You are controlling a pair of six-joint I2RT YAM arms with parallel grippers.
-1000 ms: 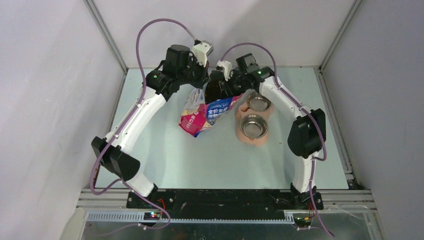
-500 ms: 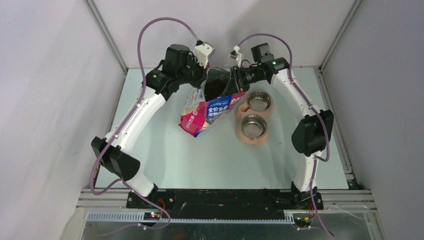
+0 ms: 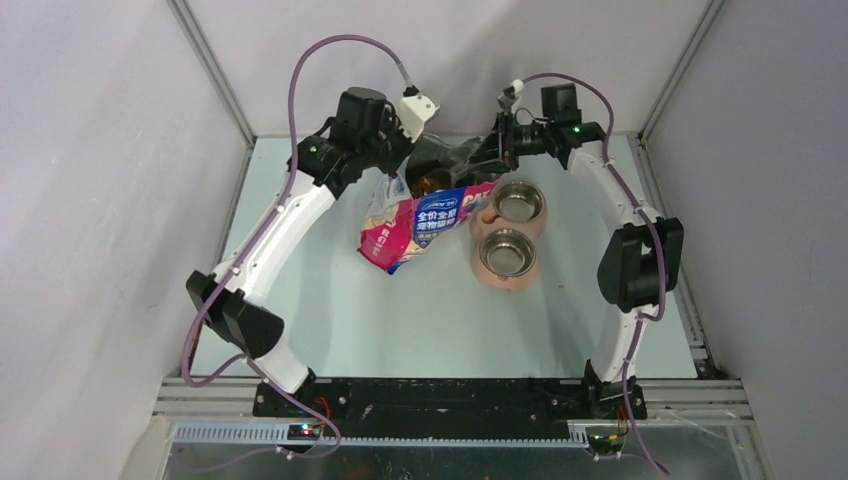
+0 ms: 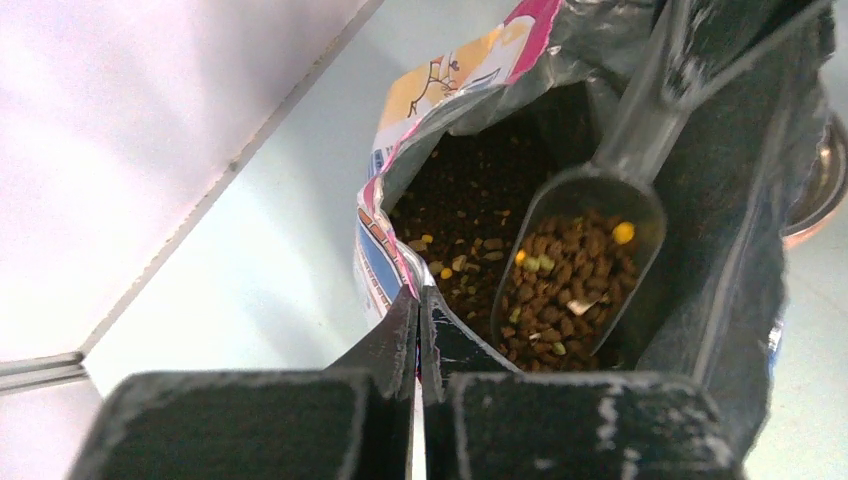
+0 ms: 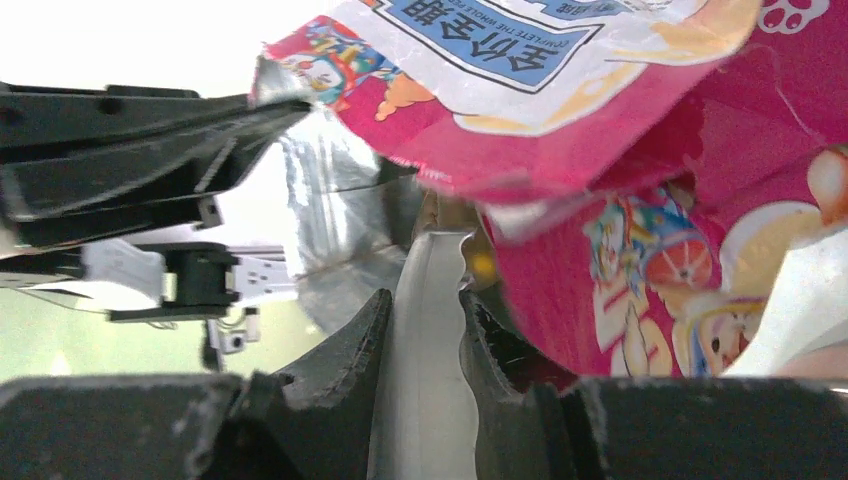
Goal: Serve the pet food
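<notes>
- Since a second ago the right arm (image 3: 600, 190) has moved mainly up. The right gripper (image 3: 492, 152) now sits at the right side of the bag's mouth, not over it.
- Food (image 4: 572, 285) fills the scoop (image 4: 645, 130). More food lies loose down in the bag (image 4: 440, 75).
- The right gripper is closed on the scoop's handle. The cup of the scoop is inside the bag.
- The left gripper (image 4: 418, 305) is closed tight. It pinches the bag's rim and holds the mouth open.
- I think the step in hand is lifting the full scoop out. Next, the scoop must stay level, rise past the bag's rim, go over a bowl and tip.
- The far bowl (image 3: 518, 203) is just beside the bag, so the trip is short. The near bowl (image 3: 508, 252) sits right in front of it.
- The back wall (image 3: 450, 70) is close behind both grippers, so there is little room there. The table (image 3: 400, 320) has lots of open room in front.
</notes>
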